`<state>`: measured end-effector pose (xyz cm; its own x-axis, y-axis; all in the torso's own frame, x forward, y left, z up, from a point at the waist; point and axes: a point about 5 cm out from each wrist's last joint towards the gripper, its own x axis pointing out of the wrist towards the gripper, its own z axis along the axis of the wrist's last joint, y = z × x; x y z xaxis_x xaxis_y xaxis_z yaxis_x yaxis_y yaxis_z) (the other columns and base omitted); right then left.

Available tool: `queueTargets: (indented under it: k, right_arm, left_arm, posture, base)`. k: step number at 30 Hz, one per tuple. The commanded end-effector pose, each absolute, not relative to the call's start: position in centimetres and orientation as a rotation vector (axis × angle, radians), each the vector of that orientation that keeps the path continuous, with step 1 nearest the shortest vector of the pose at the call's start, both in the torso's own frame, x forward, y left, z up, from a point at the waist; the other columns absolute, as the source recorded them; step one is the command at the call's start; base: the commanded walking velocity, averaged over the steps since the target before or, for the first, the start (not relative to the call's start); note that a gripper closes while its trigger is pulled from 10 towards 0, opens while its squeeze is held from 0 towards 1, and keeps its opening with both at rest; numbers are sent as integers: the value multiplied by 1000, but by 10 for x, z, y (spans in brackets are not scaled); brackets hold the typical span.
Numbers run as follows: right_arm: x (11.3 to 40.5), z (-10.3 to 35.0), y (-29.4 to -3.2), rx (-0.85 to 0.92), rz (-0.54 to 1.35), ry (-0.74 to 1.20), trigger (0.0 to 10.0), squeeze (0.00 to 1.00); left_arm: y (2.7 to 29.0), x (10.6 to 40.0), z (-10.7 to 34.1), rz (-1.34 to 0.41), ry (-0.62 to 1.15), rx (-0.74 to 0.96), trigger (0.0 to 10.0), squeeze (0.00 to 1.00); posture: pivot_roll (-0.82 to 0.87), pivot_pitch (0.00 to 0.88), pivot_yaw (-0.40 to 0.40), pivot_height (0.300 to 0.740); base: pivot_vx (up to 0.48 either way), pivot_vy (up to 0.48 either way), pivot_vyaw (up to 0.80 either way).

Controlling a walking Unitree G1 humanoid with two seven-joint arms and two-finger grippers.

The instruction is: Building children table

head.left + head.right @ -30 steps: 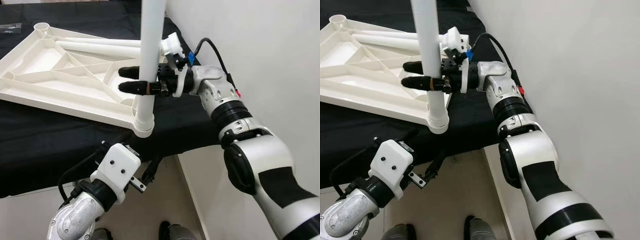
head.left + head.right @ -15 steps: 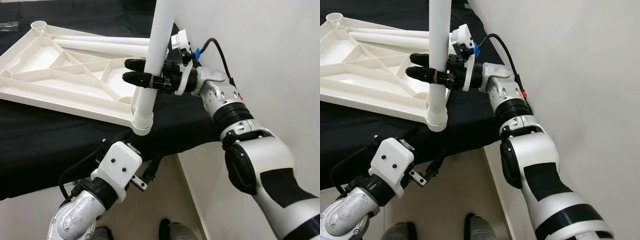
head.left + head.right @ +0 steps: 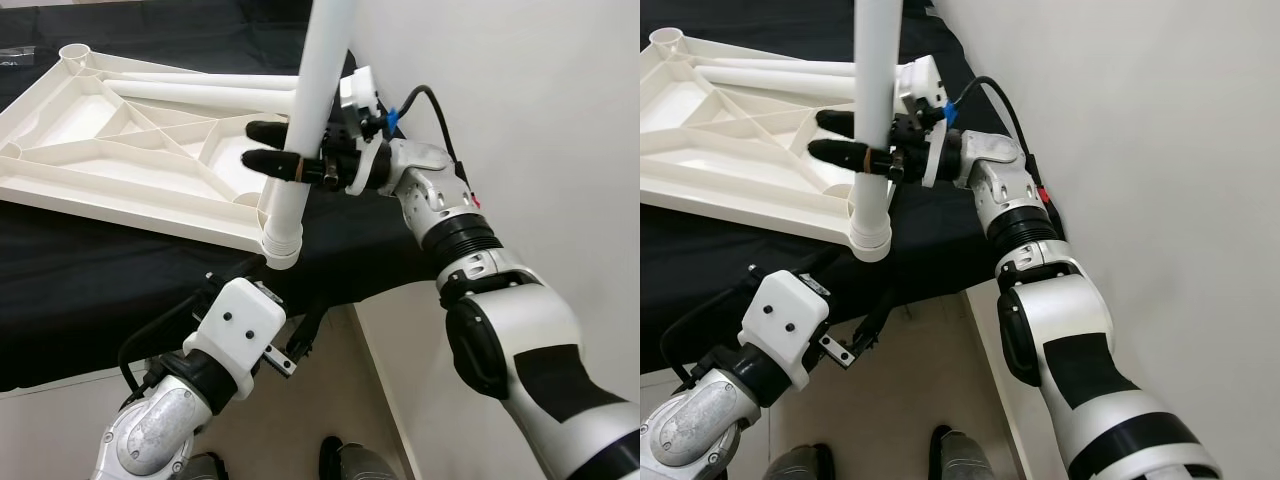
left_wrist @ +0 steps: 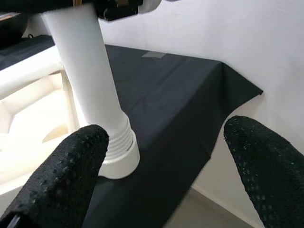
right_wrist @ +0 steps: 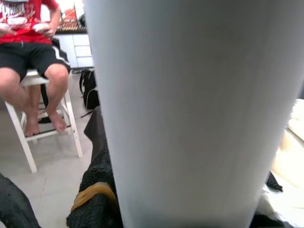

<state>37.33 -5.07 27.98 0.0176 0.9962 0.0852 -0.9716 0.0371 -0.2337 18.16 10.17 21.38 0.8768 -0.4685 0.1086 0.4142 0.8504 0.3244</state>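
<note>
Upside-down white plastic children's tabletop with ribbed underside (image 3: 130, 150) lying on a desk draped in black cloth (image 3: 90, 290), near corner at the desk's front edge; long white plastic tube leg (image 3: 305, 120) standing nearly upright, slightly tilted, its ringed lower end seated in the round white corner socket (image 3: 282, 245) of the tabletop; right gripper (image 3: 268, 160) reaching in from the wall side, jaws closed around the leg partway up, one black finger on each side, a small orange band visible on the lower finger; two more white tube legs (image 3: 200, 90) lying across the tabletop farther back; left gripper (image 4: 161, 156) held low, just below the desk's front edge, jaws spread wide with nothing between them, pointed up at the socket and leg base; seated person in red shirt and black shorts (image 5: 28, 52) on a white stool (image 5: 28, 123) in the right wrist view; plain white wall (image 3: 520, 90) to the right.
</note>
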Motion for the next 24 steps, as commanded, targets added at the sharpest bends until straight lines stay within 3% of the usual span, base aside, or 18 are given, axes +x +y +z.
queueTargets:
  k: [1, 14, 24]
  right_arm:
    - [369, 225, -49, -138, 1563, 6, 10000, 0]
    - [370, 225, -22, -237, 1513, 72, 10000, 0]
    - [376, 217, -27, -187, 1369, 80, 10000, 0]
  left_arm:
    - [101, 181, 212, -471, -171, 291, 10000, 0]
    - [99, 182, 213, -464, -183, 284, 10000, 0]
    - [100, 183, 214, -452, -188, 289, 10000, 0]
  posture:
    - [105, 256, -127, 740]
    - [92, 251, -142, 740]
    - [90, 249, -139, 740]
  base:
    - [0, 0, 0]
    - [0, 0, 0]
    - [0, 0, 0]
